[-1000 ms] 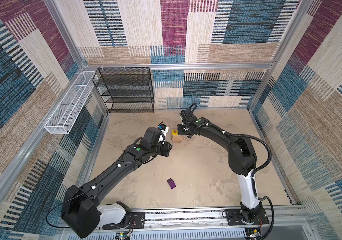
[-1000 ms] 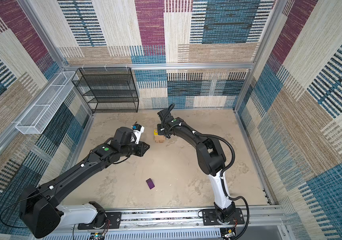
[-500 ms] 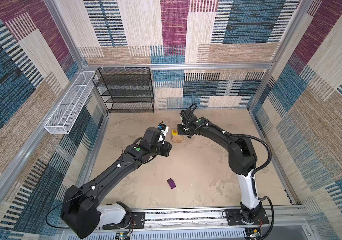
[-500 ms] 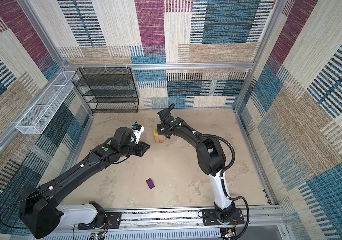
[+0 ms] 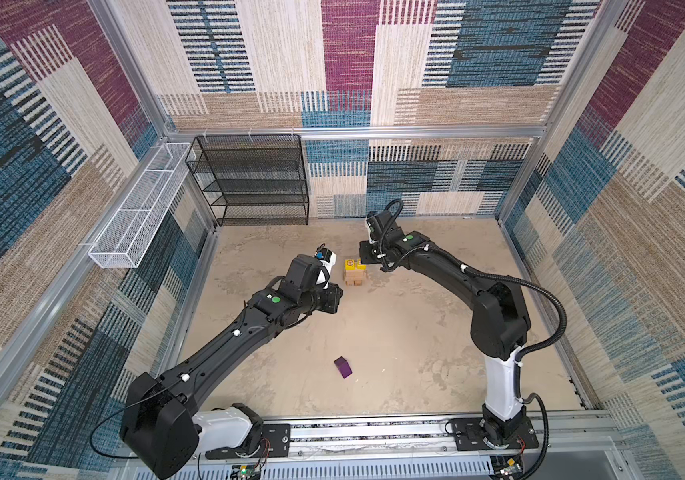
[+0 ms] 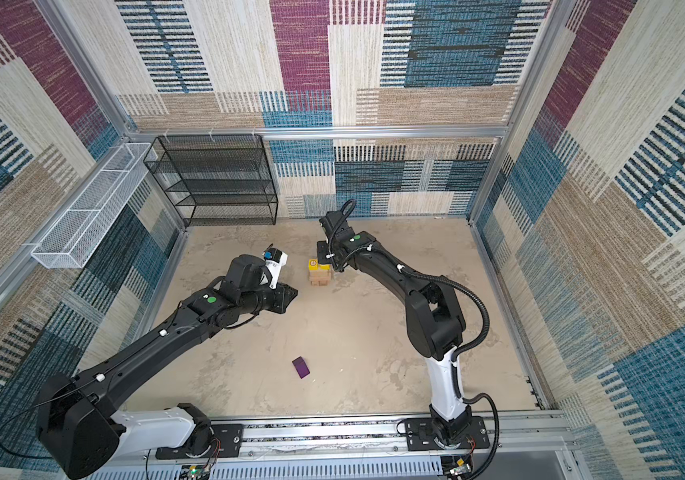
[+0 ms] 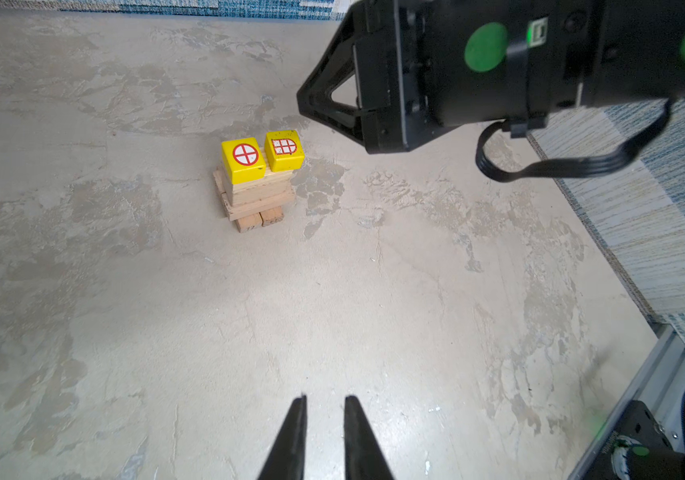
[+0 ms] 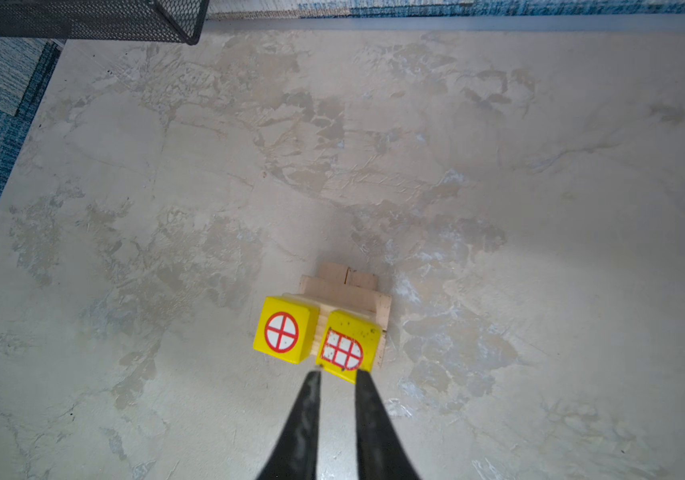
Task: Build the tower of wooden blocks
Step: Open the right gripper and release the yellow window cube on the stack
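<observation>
since a second ago only the right arm has shifted in the top views, its gripper rising a little: the wood block tower (image 5: 354, 275), the purple block (image 5: 342, 367) and the left arm sit where they sat. the tower stands on the floor (image 5: 415, 340), toward 12 o'clock from its middle. its tan bricks (image 7: 259, 195) lie in crossed layers, and on top sit two yellow pieces side by side, the cross-marked cube (image 7: 244, 160) and the window-marked cube (image 7: 284, 149); the cross-marked cube overhangs the brick edge a little. the right gripper (image 8: 337, 372) hangs just beside the window-marked cube, at about 1 o'clock of the tower in a top view, jaws drawn almost together and holding nothing; whether a tip touches the cube i cannot tell. the left gripper (image 7: 324, 399) waits near, at about 8 o'clock of the tower, jaws likewise nearly closed and empty. the purple block lies well apart at 6 o'clock, on the floor toward the front rail (image 5: 374, 432). the black mesh shelf (image 5: 249, 178) stands off at 11 o'clock against the back wall.

by my reading the cubes are set and only the purple block remains. to do this well, the right arm should rise straight up before swinging away, since a sideways brush could tip the overhanging cube. the purple block is then best gripped across its flat sides, carried high, lowered centred over both cubes and let go slowly
</observation>
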`<action>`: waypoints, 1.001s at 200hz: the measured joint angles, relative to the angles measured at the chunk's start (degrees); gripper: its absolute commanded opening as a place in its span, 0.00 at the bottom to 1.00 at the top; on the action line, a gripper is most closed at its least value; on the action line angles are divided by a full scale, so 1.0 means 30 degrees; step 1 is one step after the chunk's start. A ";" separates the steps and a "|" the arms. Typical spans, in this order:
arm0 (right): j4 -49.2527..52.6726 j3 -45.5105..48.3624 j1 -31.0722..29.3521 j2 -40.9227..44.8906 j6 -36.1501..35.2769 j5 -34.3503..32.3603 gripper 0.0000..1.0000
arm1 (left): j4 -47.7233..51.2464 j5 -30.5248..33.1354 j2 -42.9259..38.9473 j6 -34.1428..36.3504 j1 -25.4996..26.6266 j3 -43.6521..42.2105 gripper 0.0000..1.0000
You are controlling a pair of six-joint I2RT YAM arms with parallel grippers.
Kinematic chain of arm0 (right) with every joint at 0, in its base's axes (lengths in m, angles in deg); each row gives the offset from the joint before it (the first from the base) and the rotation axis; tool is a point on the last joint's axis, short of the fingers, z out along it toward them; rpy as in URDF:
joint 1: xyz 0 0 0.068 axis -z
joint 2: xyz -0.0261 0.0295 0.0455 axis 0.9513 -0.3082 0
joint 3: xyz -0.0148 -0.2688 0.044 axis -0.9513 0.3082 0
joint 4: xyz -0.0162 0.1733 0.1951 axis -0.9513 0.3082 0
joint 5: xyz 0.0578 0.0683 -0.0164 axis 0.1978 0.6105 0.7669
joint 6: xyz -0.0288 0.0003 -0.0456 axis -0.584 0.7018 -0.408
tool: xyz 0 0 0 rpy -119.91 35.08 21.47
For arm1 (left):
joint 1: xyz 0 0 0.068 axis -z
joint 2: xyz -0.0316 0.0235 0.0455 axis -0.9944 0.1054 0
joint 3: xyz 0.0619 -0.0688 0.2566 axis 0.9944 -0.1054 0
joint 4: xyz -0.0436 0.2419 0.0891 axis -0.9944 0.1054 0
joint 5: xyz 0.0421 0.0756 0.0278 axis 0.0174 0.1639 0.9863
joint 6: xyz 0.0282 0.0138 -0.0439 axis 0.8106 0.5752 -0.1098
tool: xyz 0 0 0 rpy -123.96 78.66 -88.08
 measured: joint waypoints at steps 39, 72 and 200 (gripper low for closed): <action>-0.0219 0.1319 0.0758 0.0080 -0.0153 -0.0124 0.00 | 0.0000 0.0335 0.0007 0.0029 0.0000 0.0000 0.20; -0.0379 0.1749 0.0998 0.0066 -0.0277 0.0372 0.00 | 0.0000 0.0335 0.0022 0.0029 0.0000 0.0000 0.19; -0.1035 0.1246 0.1049 -0.1158 -0.0350 0.2237 0.00 | 0.0000 0.0335 0.0022 0.0036 0.0000 0.0015 0.19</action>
